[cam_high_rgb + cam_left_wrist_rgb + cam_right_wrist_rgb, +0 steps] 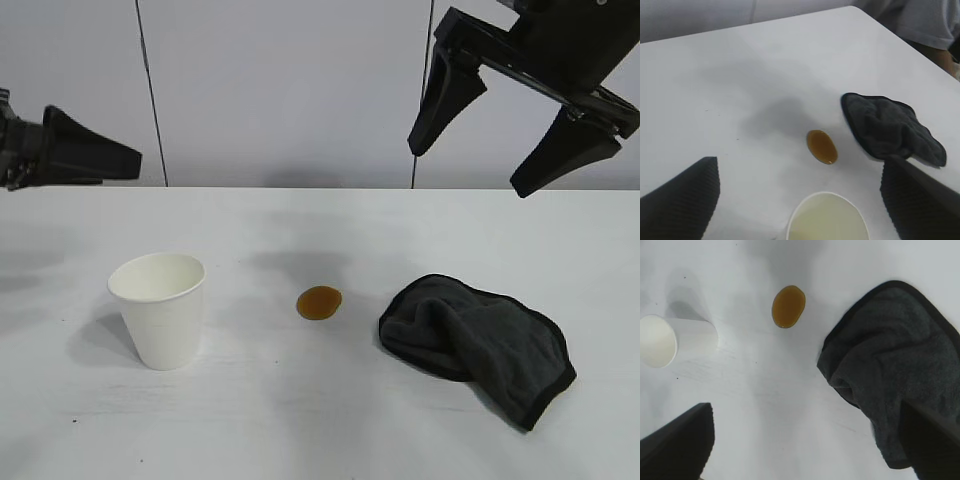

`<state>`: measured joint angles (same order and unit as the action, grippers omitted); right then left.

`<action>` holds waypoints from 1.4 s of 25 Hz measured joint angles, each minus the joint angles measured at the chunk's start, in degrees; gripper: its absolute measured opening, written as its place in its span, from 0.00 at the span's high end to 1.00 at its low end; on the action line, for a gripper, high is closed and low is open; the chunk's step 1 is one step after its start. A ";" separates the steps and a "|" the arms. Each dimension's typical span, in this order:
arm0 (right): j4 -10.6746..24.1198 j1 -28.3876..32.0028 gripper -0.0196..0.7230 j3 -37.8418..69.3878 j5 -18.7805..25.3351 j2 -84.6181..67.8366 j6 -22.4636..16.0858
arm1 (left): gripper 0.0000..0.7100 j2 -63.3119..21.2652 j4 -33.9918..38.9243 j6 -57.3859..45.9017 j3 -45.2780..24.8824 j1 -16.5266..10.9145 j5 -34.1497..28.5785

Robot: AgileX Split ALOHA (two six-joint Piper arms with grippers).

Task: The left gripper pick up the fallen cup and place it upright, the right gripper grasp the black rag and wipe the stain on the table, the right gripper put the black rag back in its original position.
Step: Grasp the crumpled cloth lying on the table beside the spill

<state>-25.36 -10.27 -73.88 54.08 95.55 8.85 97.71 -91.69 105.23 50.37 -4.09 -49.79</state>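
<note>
White cup (160, 308) upright, apparently below open left end effector (95, 152).

The left gripper (125, 160) enters from the left edge of the exterior view, high above the table, pointing nearly level toward the middle; its two fingers overlap there, and the left wrist view shows them spread wide with nothing between them. The right gripper (515, 150) hangs at the upper right, tilted downward, its fingers (446, 100) spread wide on the crossbar, gripping nothing.
</note>
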 joint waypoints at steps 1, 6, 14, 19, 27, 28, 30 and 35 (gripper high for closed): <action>0.00 0.00 0.04 0.00 -0.05 0.00 0.00 | 0.11 -1.99 1.96 -5.00 1.11 0.00 1.76; 0.24 0.00 0.04 0.00 -0.09 0.00 0.00 | 0.11 -8.23 22.63 -33.49 8.22 1.45 9.66; 0.28 0.00 0.04 0.00 -0.26 0.00 0.05 | 0.11 -8.48 70.32 -86.52 19.93 11.76 8.67; 0.47 0.00 0.04 0.00 -0.30 0.00 0.18 | 0.12 -8.03 80.91 -102.83 20.43 12.80 5.62; 1.99 0.00 0.04 0.00 -0.19 0.00 0.24 | 0.12 -6.30 72.78 -98.38 20.43 12.80 4.59; 2.17 0.00 0.04 0.00 -0.13 0.00 0.24 | 0.12 -6.30 71.13 -96.68 20.43 12.80 4.59; 2.45 0.00 0.04 0.00 -0.14 0.00 0.24 | 0.12 -6.30 68.16 -93.28 20.43 12.80 4.59; 4.21 0.00 0.04 0.00 0.03 0.00 0.24 | 0.12 -6.24 64.25 -90.93 20.43 12.87 4.47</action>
<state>-21.16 -10.27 -73.88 54.11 95.55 9.09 91.47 -27.44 14.30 70.81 8.78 -45.32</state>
